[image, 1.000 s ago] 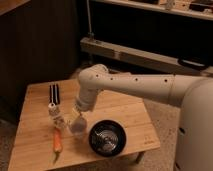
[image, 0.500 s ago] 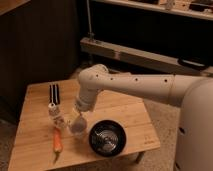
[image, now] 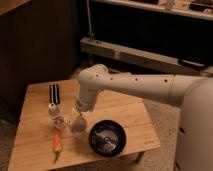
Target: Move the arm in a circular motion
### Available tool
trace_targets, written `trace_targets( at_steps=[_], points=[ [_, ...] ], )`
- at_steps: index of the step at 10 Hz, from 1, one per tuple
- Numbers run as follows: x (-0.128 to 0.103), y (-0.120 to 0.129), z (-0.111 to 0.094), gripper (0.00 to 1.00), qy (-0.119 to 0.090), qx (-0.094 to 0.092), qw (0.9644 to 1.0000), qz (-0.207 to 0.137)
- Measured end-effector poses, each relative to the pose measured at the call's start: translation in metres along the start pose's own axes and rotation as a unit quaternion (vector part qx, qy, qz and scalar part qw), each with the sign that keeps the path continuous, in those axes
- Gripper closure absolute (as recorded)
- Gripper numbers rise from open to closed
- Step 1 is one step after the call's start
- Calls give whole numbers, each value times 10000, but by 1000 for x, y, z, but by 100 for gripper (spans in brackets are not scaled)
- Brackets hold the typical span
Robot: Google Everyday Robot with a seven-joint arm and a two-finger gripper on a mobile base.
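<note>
White arm (image: 125, 82) unmoved, claw (image: 76, 125) still above wooden table (image: 34, 107).

The arm (image: 145, 86) reaches out from the robot's white body (image: 197, 130) at the right edge of the camera view, its thick upper link running nearly level toward the left. At the rounded elbow (image: 94, 77) it bends sharply, and the short forearm slants down and slightly left. The pale hand (image: 76, 125) hangs at its tip, pointing downward, low and left of centre.
</note>
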Motion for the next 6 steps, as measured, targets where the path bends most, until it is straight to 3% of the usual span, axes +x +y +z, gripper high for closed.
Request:
trace_targets(
  at_steps=[2, 4, 6],
  points=[
    [-2, 0, -2, 20, -8, 41, 10000, -25],
    [-20, -5, -16, 20, -30, 268, 9996, -127],
    [-53, -27, -56, 20, -134, 532, 9983, -215]
  ],
)
